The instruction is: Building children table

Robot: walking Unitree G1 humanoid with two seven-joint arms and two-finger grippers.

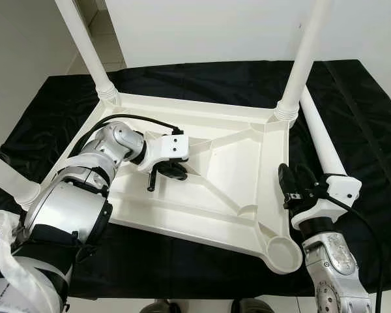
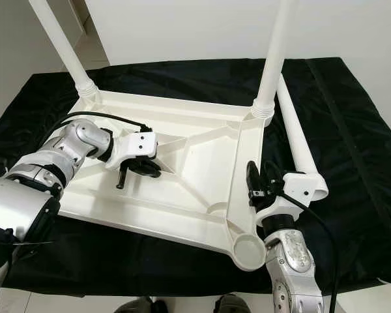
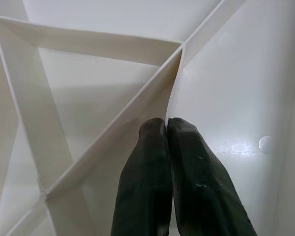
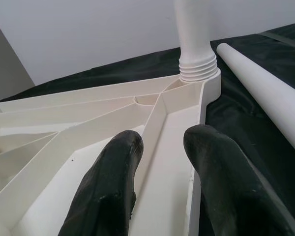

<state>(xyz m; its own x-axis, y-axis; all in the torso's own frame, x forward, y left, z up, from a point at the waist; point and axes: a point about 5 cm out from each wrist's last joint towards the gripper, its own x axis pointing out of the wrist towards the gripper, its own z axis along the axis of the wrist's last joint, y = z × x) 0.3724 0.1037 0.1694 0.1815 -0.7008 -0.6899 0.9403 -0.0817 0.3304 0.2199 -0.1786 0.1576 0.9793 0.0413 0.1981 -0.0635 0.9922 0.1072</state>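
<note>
With the white tabletop (image 1: 228, 176) lying upside down on the black-draped worktop (image 1: 358, 98), three legs stand screwed into their corner sockets: far left (image 1: 85, 45), far right (image 1: 303, 59) and near left (image 1: 6, 176). The fourth leg (image 1: 322, 140) lies loose on the cloth just right of the tabletop's right edge, and the near-right socket (image 1: 283, 253) is open.

Left tool (image 1: 166, 173): over the middle of the underside, fingers (image 3: 167, 162) pressed together, tips pinching a diagonal rib (image 3: 137, 113).

Right tool (image 1: 293, 186): at the tabletop's right rim (image 4: 196, 147), fingers (image 4: 113, 177) spread narrowly, one either side of the rim wall; not clamped as far as I can tell.

Judgement: step in hand is fitting the last leg, with the left tool apparently bracing the top. The next move calls for the right tool to leave the rim, reach right, take the loose leg near its threaded end (which end is threaded, cannot tell), stand it upright over the near-right socket and twist it in. Risk: the round leg rolling away on the cloth.
</note>
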